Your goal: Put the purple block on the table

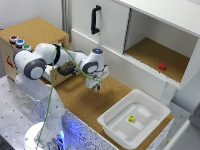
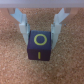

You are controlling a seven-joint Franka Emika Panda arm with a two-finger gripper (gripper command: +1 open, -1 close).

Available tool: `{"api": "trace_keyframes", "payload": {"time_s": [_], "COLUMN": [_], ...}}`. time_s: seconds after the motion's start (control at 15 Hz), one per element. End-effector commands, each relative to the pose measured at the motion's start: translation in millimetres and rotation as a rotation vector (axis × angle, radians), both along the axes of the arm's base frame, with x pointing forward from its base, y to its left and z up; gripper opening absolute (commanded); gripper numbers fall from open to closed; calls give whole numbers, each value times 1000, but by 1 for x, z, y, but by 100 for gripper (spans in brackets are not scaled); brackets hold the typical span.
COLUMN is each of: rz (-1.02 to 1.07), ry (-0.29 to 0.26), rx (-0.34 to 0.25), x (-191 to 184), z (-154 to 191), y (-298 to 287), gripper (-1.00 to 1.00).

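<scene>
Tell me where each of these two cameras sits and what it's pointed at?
Exterior view: off the arm, raised, looking down on the whole arm, the gripper over the table, the white tray with a yellow block, and the cabinet shelf with a red block.
Wrist view: on the wrist, looking along the fingers at the purple block between them, cork behind.
Shared: the gripper and the cork table; the block itself is too small to make out in the exterior view.

White arm (image 1: 47,75) with grey joints, a green cable, and pale pincer (image 2: 42,27) fingers.
</scene>
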State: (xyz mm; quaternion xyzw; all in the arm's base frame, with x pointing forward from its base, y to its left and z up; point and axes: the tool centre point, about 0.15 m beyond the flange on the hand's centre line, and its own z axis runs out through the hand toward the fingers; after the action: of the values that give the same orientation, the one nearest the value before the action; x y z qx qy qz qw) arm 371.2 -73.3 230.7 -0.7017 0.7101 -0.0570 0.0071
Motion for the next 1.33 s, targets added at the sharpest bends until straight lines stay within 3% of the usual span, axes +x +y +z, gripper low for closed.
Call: {"api": "trace_keyframes", "payload": {"time_s": [0.0, 0.07, 0.27, 0.47, 0.53, 0.67, 0.8, 0.93, 1.07, 1.13, 1.2, 1.27], "rz": [-2, -20, -36, -12, 53, 176, 350, 535, 676, 770, 869, 1028], "ry": [-4, -19, 2, -60, -81, -6, 30, 150, 203, 272, 237, 246], "rx": [26, 24, -3, -18, 4, 8, 44, 98, 136, 131, 138, 129], "x": [23, 21, 7, 0, 3, 4, 0, -5, -14, -17, -19, -16], "z": [2, 9, 38, 60, 69, 92, 106, 110, 109, 109, 105, 101], "y": [-6, -4, -1, 2, 2, 6, 5, 8, 15, 21, 27, 38], "gripper": [100, 100, 100, 100, 100, 100, 100, 100, 100, 100, 100, 100]}}
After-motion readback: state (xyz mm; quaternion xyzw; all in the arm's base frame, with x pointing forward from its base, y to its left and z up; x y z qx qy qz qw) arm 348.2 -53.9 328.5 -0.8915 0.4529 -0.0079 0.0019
